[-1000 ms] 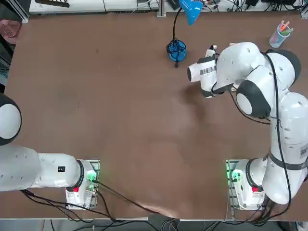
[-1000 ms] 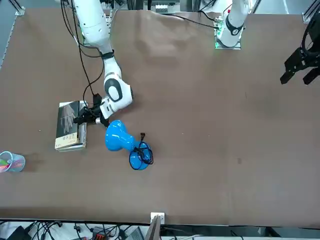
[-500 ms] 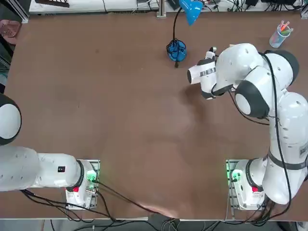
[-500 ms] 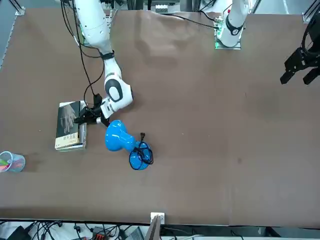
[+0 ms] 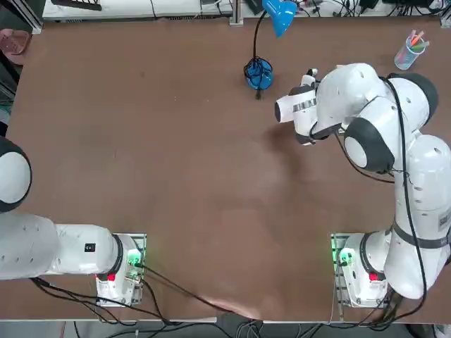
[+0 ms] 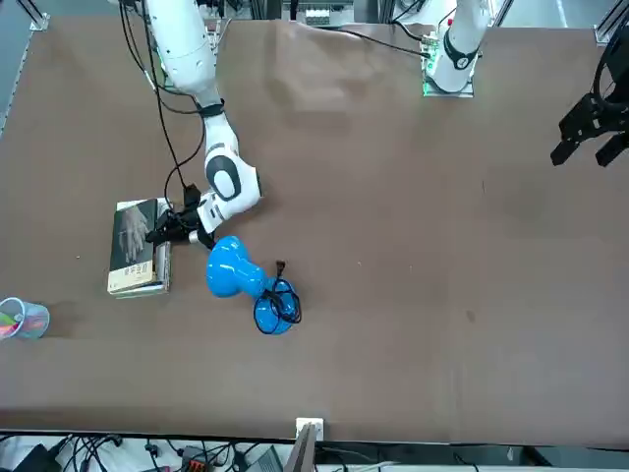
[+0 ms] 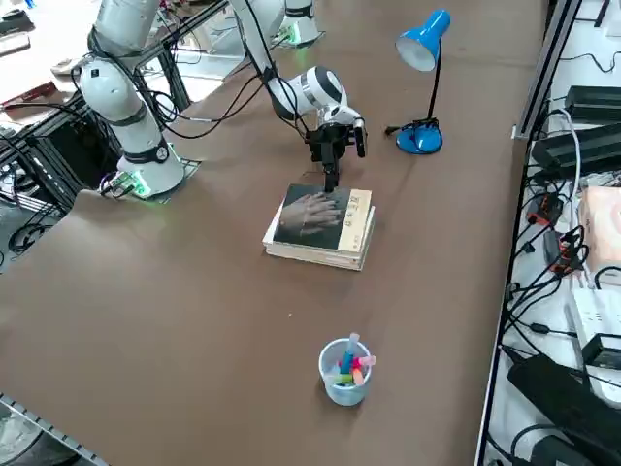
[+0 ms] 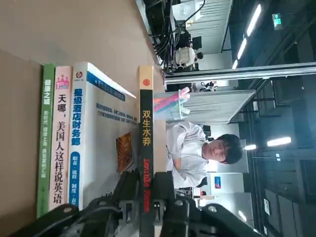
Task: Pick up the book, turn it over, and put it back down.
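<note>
The book (image 6: 133, 236) has a grey cover with a pale hand image and lies on top of a stack of other books at the table's far right. The right side view shows the book (image 7: 312, 216) face up. My right gripper (image 6: 159, 233) reaches its edge from the lamp's side, and in the right side view the gripper (image 7: 330, 180) points nearly level at that edge. In the wrist view my gripper (image 8: 146, 181) is shut on the book's black spine (image 8: 145, 143), which stands slightly apart from the white book under it. In the top view my arm hides the book.
A blue desk lamp (image 6: 236, 270) stands close beside my wrist, its round base (image 5: 258, 74) and cable just inward. A clear cup of coloured pens (image 7: 344, 374) sits near the table's corner past the books. A person (image 8: 197, 148) sits beyond the table.
</note>
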{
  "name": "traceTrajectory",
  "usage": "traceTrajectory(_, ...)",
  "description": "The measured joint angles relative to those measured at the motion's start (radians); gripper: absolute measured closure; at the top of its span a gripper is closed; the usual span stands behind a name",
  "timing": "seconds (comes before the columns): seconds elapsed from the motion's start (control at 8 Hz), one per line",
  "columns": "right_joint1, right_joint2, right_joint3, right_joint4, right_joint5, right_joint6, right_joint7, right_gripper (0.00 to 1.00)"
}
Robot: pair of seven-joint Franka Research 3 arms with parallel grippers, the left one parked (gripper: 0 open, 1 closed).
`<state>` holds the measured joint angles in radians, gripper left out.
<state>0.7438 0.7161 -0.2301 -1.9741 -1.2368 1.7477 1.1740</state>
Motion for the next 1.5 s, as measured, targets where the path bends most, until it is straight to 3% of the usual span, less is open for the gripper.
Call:
traceTrajectory(0.75,-0.004,0.007,-0.001,-0.002,0.0,0.002,0.003,0.89)
traceTrajectory(1.0,-0.005,0.01,-0.001,-0.002,0.0,0.002,0.005,0.85)
traceTrajectory(1.12,-0.005,0.01,-0.002,-0.002,0.0,0.002,0.006,0.73)
traceTrajectory(1.5,-0.006,0.009,-0.004,-0.001,-0.001,0.008,0.006,0.11)
